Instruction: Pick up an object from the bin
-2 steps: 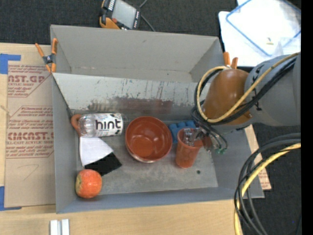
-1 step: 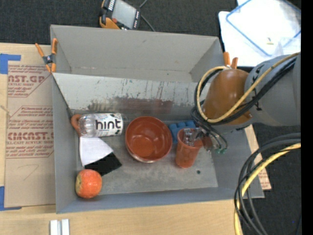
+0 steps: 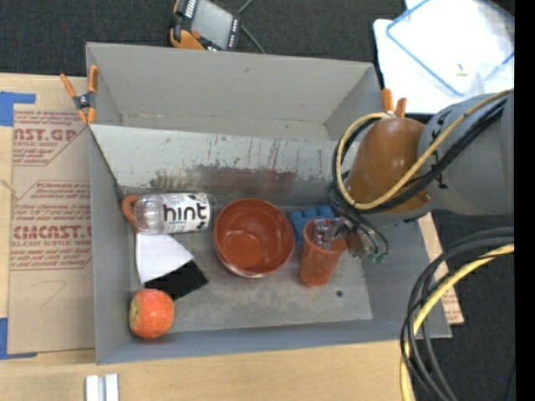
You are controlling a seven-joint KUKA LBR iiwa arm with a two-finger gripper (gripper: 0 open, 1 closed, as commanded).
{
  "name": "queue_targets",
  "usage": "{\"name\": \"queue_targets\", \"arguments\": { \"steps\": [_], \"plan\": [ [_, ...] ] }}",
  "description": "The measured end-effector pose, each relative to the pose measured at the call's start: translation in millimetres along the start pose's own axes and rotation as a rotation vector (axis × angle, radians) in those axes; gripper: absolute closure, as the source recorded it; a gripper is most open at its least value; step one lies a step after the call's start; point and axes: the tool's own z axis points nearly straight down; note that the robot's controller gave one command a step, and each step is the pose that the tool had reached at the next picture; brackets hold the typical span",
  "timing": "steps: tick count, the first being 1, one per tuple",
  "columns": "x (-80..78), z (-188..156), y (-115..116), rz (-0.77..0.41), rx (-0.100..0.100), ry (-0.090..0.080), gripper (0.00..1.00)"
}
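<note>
Here we are at the right end of the bin (image 3: 226, 90), and the pincer (image 3: 333, 234) is sitting right at the mouth of a small orange-red cup (image 3: 318, 267). The cup is tipped at a slant on the bin floor. Is the pincer open or closed? I cannot tell: the orange cover (image 3: 384, 161) on the wrist and the dark cables (image 3: 368, 245) crowd that spot. I also cannot tell whether the rim is gripped.

It is tight around the cup. A red bowl (image 3: 252, 236) sits just beside it on the left, and a blue block (image 3: 305, 218) lies right behind it against the back slope. The clear bottle (image 3: 171, 214), the white sheet (image 3: 155, 257) and the orange ball (image 3: 151, 313) are well apart at the left end, so they should not matter.

So what could go wrong? The cup looks light and thin-walled. If the grip catches only one side of the rim, I'd expect it to swing or slip free on the way up. A push off-centre could tip it into the bowl or knock it flat, and a cup on its side is much harder to grasp. Those cables hang very near the rim and could snag it. The bulky wrist is also close to the bin's right wall, so a sideways correction might bump it.
</note>
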Motion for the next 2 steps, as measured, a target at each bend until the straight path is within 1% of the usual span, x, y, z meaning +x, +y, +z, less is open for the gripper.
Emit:
{"name": "queue_targets", "arguments": {
  "steps": [1,2],
  "plan": [
    [0.0,0,0,0.0,0.0,0.0,1.0],
    [-15.6,-206,-18,-0.001,0.002,-0.01,1.0]
  ]
}}
